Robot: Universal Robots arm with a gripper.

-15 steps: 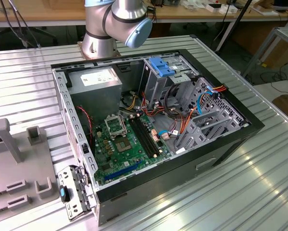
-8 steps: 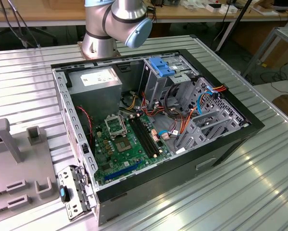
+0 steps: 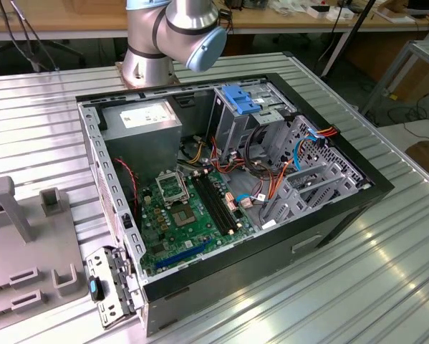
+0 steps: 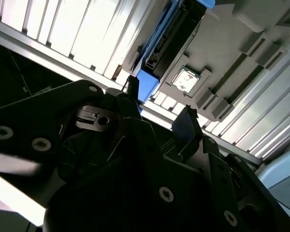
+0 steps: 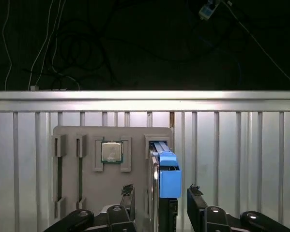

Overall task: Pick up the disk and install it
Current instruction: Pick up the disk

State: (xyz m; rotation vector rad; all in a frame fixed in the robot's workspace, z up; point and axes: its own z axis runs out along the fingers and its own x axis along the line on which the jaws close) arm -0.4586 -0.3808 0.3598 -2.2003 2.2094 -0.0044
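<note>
The disk [image 5: 165,176] stands on edge in a slot of a grey holder tray [image 5: 135,145], its bright blue carrier end facing the first wrist camera. In the second wrist view the disk [image 4: 176,34] shows as a dark slab with blue rails. My gripper [image 5: 161,193] is open, with one dark finger [image 5: 128,192] on each side of the disk and a gap between each finger and it. Both fingertips [image 4: 186,121] also appear in the second wrist view, spread around the gripper's [image 4: 159,106] centre, close to the blue carrier end.
A processor chip [image 5: 112,152] lies in a recess of the tray beside the disk. The open computer case [image 3: 228,179] lies on the ribbed metal table [image 3: 357,272], with a light-blue latch piece [image 3: 241,97] over its drive cage. The arm's base [image 3: 171,36] stands behind the case.
</note>
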